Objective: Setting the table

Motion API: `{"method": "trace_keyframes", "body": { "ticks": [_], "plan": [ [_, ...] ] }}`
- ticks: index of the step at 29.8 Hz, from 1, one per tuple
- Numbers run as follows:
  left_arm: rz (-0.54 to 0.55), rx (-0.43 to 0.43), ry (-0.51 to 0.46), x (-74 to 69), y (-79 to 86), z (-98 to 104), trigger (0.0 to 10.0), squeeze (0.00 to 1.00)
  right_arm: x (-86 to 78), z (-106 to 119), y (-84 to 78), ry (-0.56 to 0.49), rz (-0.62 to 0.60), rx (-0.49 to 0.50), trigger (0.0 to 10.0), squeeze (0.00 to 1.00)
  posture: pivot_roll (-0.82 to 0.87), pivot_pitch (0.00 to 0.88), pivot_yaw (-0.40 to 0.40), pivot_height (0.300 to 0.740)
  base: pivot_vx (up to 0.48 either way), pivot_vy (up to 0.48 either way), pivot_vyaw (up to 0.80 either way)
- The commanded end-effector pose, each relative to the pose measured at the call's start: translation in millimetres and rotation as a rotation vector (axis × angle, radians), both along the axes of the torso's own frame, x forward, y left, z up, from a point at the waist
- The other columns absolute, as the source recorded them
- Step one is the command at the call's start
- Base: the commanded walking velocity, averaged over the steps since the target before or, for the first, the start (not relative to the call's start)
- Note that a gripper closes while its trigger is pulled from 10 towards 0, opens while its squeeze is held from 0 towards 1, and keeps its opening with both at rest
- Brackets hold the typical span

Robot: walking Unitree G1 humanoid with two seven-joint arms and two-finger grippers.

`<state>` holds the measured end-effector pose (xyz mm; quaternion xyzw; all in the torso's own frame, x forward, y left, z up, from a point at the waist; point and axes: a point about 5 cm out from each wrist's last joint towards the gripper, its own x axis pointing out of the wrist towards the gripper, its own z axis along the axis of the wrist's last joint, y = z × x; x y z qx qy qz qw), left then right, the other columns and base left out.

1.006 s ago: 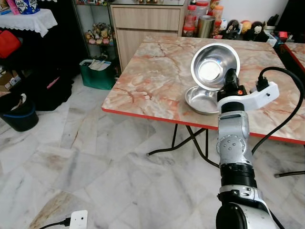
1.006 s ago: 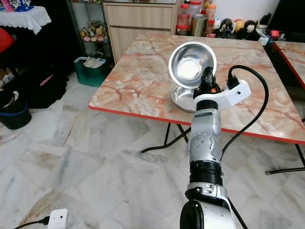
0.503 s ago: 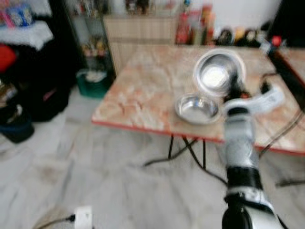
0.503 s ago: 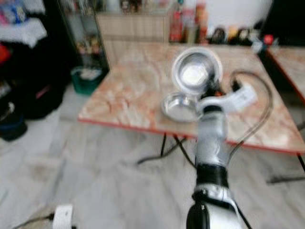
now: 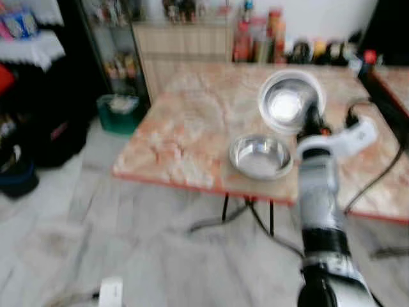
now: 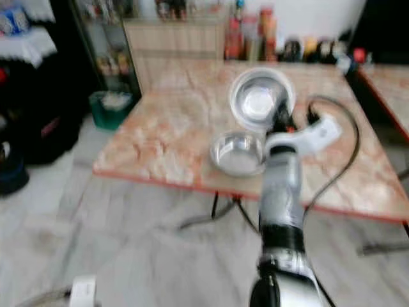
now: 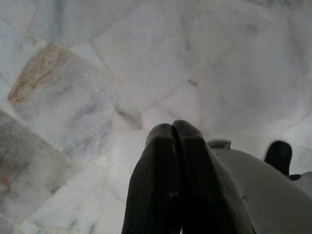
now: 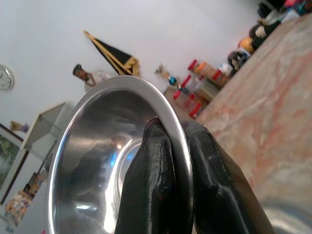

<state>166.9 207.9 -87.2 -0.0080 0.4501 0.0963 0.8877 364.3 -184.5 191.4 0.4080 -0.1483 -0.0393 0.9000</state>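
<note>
Pinching a steel bowl [image 8: 102, 161] by its rim, our right gripper [image 8: 178, 146] holds it tilted above the marble table [image 5: 192, 121] | second bowl [image 5: 261, 155] sits near the table's front edge | left gripper [image 7: 173, 134] pressed shut over floor tiles [image 7: 73, 97]

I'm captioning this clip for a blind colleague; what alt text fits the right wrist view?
The right gripper pinches the rim of a tilted steel bowl between its two black fingers. Behind are a marble-patterned table, bottles and jars and a white wall.
</note>
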Motion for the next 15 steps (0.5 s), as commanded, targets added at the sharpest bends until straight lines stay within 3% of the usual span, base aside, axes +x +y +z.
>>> {"method": "trace_keyframes", "body": {
  "ticks": [1,11,15],
  "plan": [
    [0.005,0.030,0.008,-1.2,10.8,1,10.0,0.00,2.4,3,15.9,-0.001,0.047,-0.014,10.0,0.00,0.03,0.029,0.012,0.740,0.330,0.000,0.00],
    [0.006,0.028,0.009,-1.5,10.4,1,10.0,0.00,-5.9,-14,17.5,0.062,0.058,-0.033,10.0,0.00,0.03,0.031,0.010,0.740,0.323,0.000,0.00],
    [-0.001,0.026,0.010,-1.3,8.7,1,10.0,0.00,-20.7,-32,15.5,0.147,0.049,-0.048,10.0,0.00,0.02,0.028,0.007,0.740,0.326,0.000,0.00]
  ]
}}
